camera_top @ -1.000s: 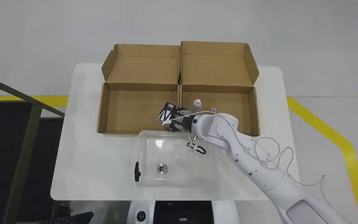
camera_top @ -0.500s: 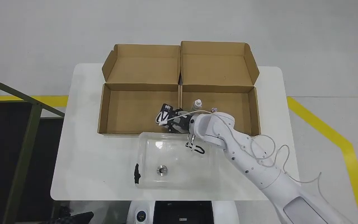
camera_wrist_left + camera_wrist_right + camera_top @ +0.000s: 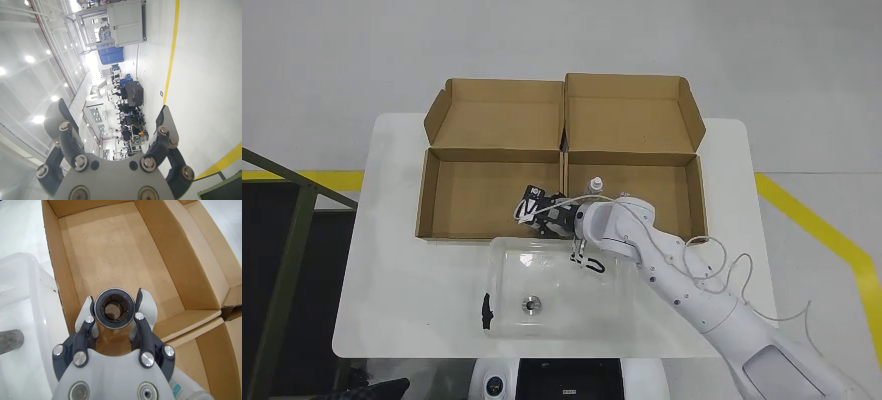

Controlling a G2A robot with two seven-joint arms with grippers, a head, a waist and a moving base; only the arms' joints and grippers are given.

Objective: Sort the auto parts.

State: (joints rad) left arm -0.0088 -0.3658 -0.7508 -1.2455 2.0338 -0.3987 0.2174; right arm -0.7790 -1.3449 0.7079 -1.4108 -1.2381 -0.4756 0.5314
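Black-rimmed hollow bearing (image 3: 121,303) sitting clamped in right gripper (image 3: 115,294), arm extending from 5 o'clock, hovering over 11 o'clock cardboard box (image 3: 113,256).

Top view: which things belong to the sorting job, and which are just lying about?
Job: right gripper, the ring part it grips, left box, right box, clear bin, small metal part inside.
Lying about: yellow floor line, green frame.

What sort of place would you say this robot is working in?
Probably a factory or industrial test hall: yellow floor lines, a framed machine enclosure and workstations beyond. Cardboard sorting boxes sit on a white table, and the right gripper holds a metal ring.
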